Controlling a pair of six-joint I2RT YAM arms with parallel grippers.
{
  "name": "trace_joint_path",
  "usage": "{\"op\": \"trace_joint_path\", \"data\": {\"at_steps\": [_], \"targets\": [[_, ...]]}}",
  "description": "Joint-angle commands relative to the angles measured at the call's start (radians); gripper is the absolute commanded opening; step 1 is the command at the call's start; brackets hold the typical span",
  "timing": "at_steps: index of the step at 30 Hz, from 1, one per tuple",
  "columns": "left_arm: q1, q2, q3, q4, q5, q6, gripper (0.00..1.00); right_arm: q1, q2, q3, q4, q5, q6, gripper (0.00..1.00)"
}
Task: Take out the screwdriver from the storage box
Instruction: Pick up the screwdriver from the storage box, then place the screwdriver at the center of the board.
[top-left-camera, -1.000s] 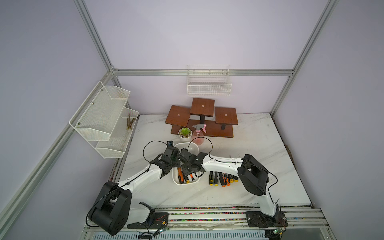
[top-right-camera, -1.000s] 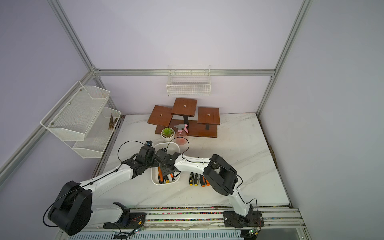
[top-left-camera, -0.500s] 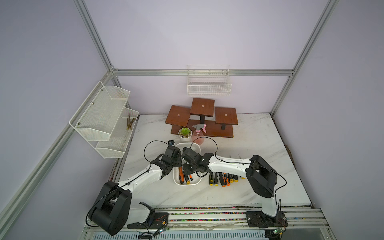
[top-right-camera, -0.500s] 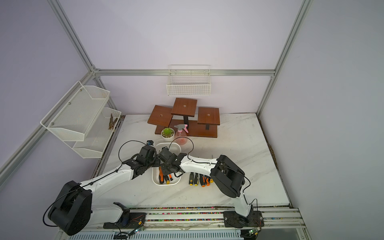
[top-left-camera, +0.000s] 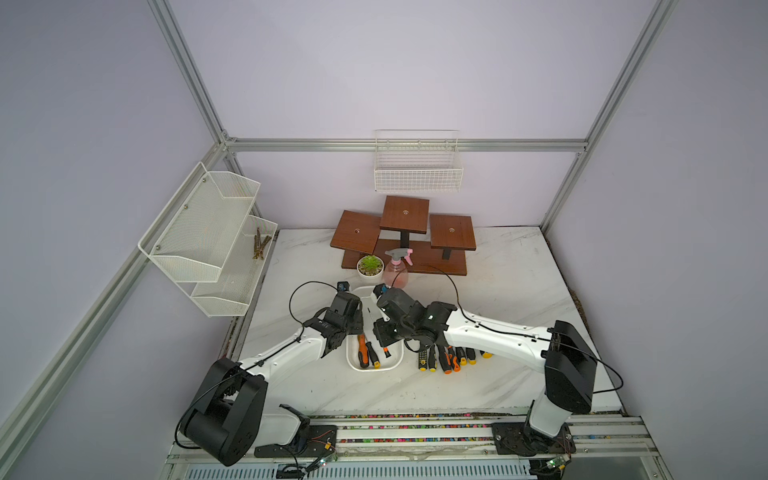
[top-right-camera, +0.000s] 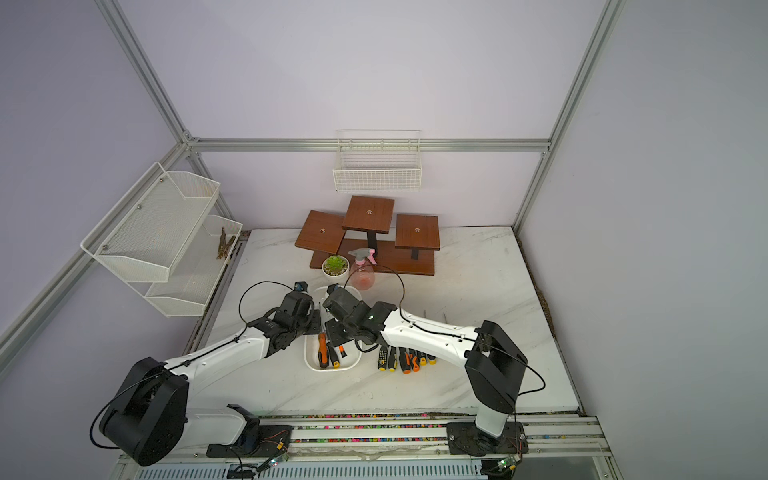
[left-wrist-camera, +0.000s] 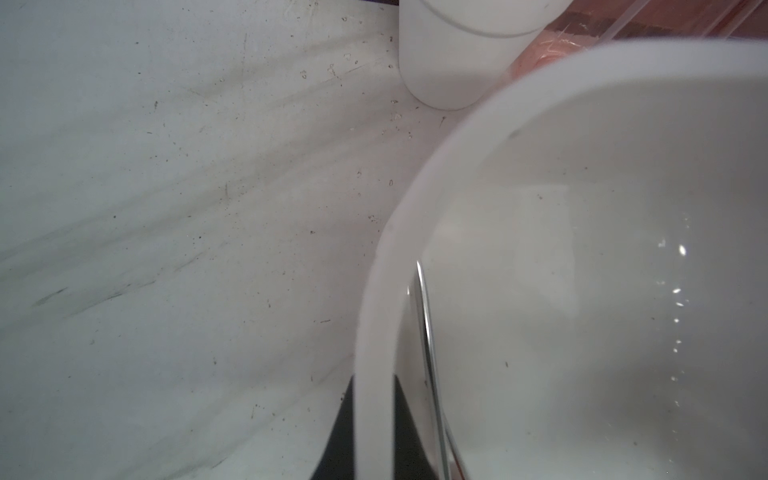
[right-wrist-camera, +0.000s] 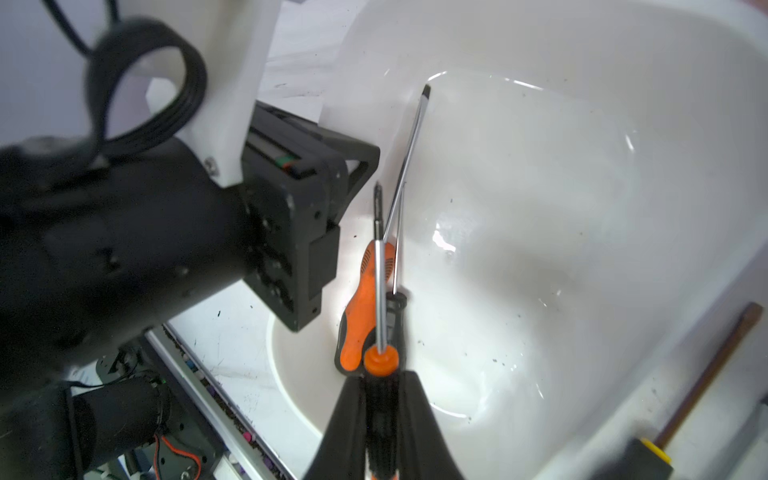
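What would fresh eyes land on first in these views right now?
The white storage box at the front middle of the table draws the eye first. The right gripper has its jaws shut on a black-and-orange screwdriver over the box, while the left gripper pinches the box's rim. A row of screwdrivers lies on the table beside the box, toward the robot's right.

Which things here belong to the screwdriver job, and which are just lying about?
Job: storage box, rim clamped by left gripper; screwdriver held in shut right gripper; two more screwdrivers in the box; row of screwdrivers beside it.
Lying about: potted plant, spray bottle, wooden stand, wire basket, mesh shelves.
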Motion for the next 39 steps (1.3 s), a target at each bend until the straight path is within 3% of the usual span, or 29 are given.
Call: {"op": "trace_joint_path", "data": {"at_steps": [1,6,15,23,39], "targets": [[-0.004,-0.002,0.039,0.050,-0.018,0.017,0.00,-0.010,-0.081,-0.028,-0.093,0.076,-0.012,0.00],[-0.004,-0.005,0.037,0.056,-0.016,0.019,0.00,-0.093,-0.204,-0.102,-0.188,0.120,-0.046,0.00],[-0.004,-0.021,0.031,0.066,-0.011,0.020,0.00,-0.364,-0.343,-0.224,-0.326,0.170,-0.151,0.00],[-0.004,-0.030,0.023,0.085,-0.005,0.020,0.00,-0.545,-0.277,-0.262,-0.325,0.201,-0.209,0.00],[-0.003,-0.029,-0.005,0.136,0.026,0.017,0.00,-0.740,-0.097,-0.260,-0.328,0.277,-0.329,0.00]]}}
